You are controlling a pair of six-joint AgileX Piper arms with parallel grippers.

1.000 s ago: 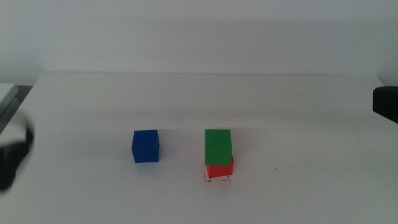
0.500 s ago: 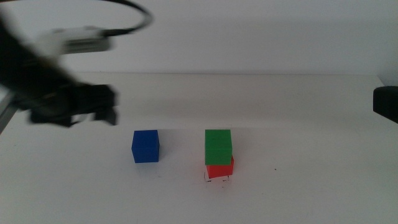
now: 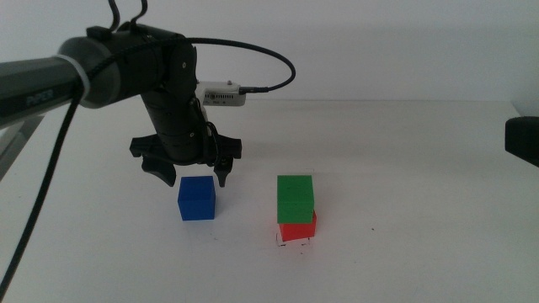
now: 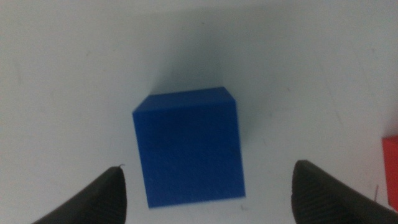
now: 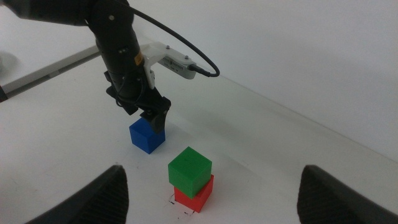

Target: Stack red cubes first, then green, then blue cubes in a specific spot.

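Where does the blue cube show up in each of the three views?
Middle view: blue cube left of centre, just under the open left gripper.
Left wrist view: blue cube fills the centre, between that gripper's jaws.
Right wrist view: blue cube left of centre, below the left gripper.
Shared landmark: the red cube, beside it, under the green cube.

The green cube (image 3: 296, 199) covers the red cube's (image 3: 297, 230) top, and the stack hides most of the pen-marked spot (image 3: 292, 242) on the desk; in the left wrist view only a red sliver (image 4: 390, 171) shows at the picture's edge, where the left gripper's (image 4: 208, 193) jaws are cut off
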